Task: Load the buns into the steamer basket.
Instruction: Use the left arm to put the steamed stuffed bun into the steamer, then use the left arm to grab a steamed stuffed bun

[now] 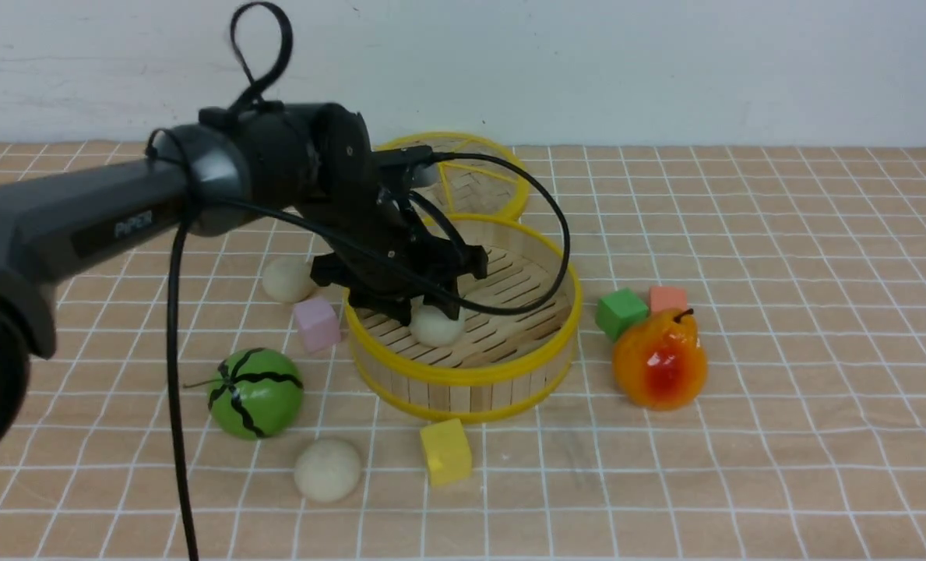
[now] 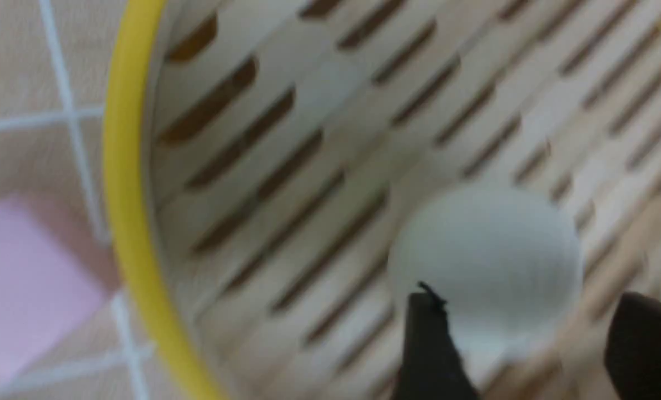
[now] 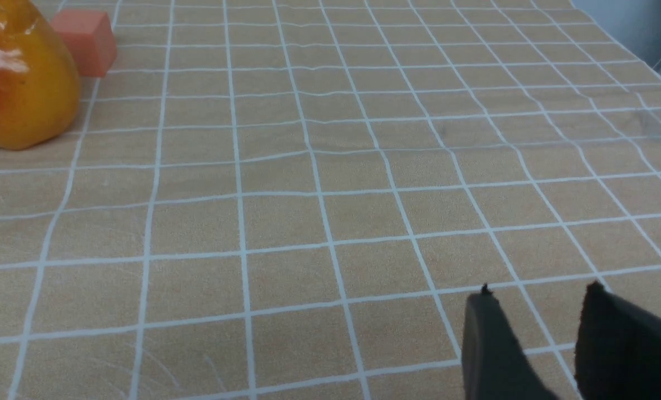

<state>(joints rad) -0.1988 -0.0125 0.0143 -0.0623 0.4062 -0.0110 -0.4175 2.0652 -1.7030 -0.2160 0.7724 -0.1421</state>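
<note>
Front view, student: Where did the first bun [image 1: 437,327] lie?

Instructor: It rested on the slatted floor of the steamer basket [image 1: 470,396], inside the yellow rim and toward the basket's near-left part.

Student: Was it gripped?

Instructor: No. In the left wrist view the left fingers [image 2: 427,344] stood open, spread a little narrower than the first bun [image 2: 486,255], which sat on the slats just beyond their tips. That picture was blurred, so it could not be told whether one tip touched the bun. In the front view the fingers hung directly above it, within the basket.

Student: And the other two?

Instructor: Both lay on the tabletop [image 1: 782,312], outside the basket. The second bun [image 1: 287,279] lay to the basket's left, just behind a pink block [image 1: 316,322] that stood beside the rim. The third bun [image 1: 327,468] lay nearer the camera, between a green striped watermelon toy [image 1: 255,393] and a yellow block [image 1: 445,451].

Student: What lay farther out?

Instructor: A yellow-rimmed lid [image 1: 501,199] lay behind the basket. To the right were a green block [image 1: 621,312], a salmon block [image 1: 668,298] and an orange pear toy [image 1: 660,360].

Student: The other arm?

Instructor: The right wrist view showed the right fingers [image 3: 491,344] parted and empty above bare cloth.
</note>
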